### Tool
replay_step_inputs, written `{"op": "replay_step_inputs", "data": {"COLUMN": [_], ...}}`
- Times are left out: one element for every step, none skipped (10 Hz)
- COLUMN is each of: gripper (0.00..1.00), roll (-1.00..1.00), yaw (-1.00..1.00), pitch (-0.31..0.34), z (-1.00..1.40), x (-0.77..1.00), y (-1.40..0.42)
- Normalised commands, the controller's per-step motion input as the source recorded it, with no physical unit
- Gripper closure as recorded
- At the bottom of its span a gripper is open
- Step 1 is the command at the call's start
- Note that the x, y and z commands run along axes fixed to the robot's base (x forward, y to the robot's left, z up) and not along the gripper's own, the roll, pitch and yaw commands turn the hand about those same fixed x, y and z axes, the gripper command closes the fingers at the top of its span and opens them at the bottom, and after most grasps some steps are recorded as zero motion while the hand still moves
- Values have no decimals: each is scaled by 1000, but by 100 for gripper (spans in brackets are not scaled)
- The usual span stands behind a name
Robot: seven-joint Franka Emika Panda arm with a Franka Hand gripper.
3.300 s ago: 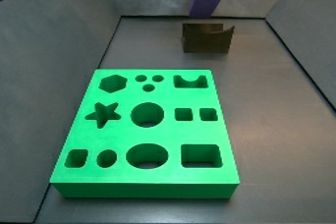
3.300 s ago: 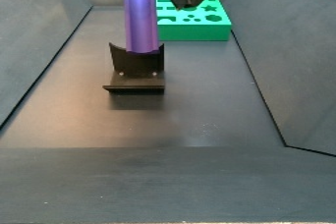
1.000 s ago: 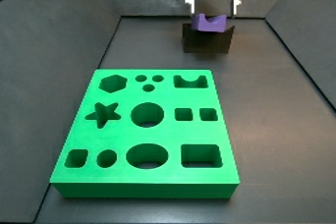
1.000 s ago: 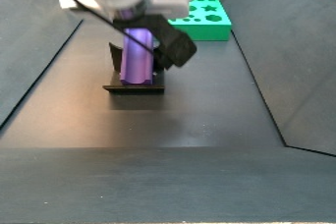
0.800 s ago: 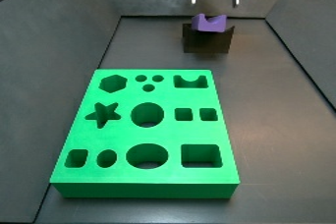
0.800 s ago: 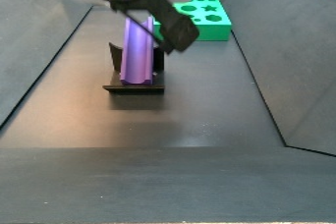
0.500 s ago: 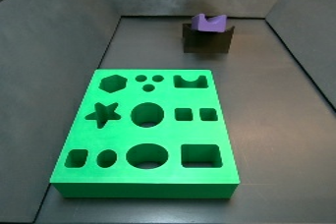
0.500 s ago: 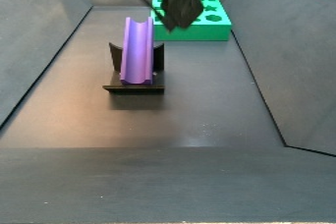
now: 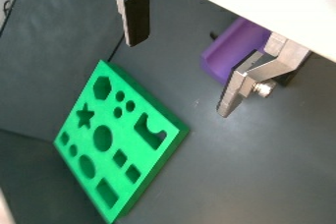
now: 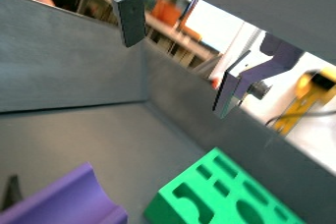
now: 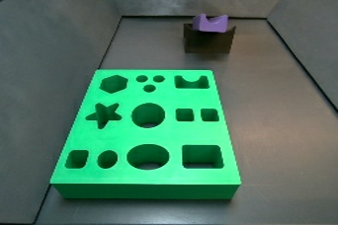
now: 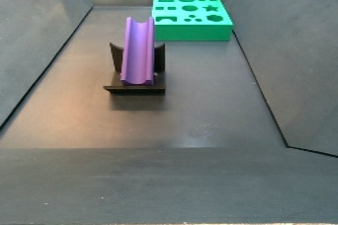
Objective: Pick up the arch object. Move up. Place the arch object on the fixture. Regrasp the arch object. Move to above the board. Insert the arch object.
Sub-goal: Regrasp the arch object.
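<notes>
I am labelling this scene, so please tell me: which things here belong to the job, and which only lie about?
Belonging to the job:
arch object, leaning in the fixture
board
tool, open and empty, out of both side views

Only lying about:
nothing that I can see

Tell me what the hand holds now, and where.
Nothing: the hand is open and empty, clear of the purple arch object leaning in the fixture.

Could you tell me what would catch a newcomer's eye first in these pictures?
Most striking is the bright green board with its shaped cut-outs, lying flat on the dark floor. Next comes the purple arch object, leaning in the dark fixture, apart from the board. The gripper hangs open and empty above them, seen only in the wrist views.
</notes>
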Motion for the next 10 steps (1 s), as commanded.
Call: {"op": "replay_step_inputs", "data": {"gripper": [0, 0, 0, 0, 0, 0, 0, 0, 0, 0], "roll": [1000, 1000, 1000, 1000, 1000, 1000, 1000, 1000, 1000, 1000], "yaw": [10, 9, 9, 9, 9, 10, 10, 11, 12, 14], "pitch": [66, 65, 65, 62, 60, 57, 55, 53, 52, 52], "z": [148, 47, 46, 38, 27, 10, 11, 11, 13, 8], "x": [3, 9, -1, -10, -11, -7, -6, 0, 1, 12], "y": [-135, -82, -53, -39, -33, -30, -25, -22, -21, -23]}}
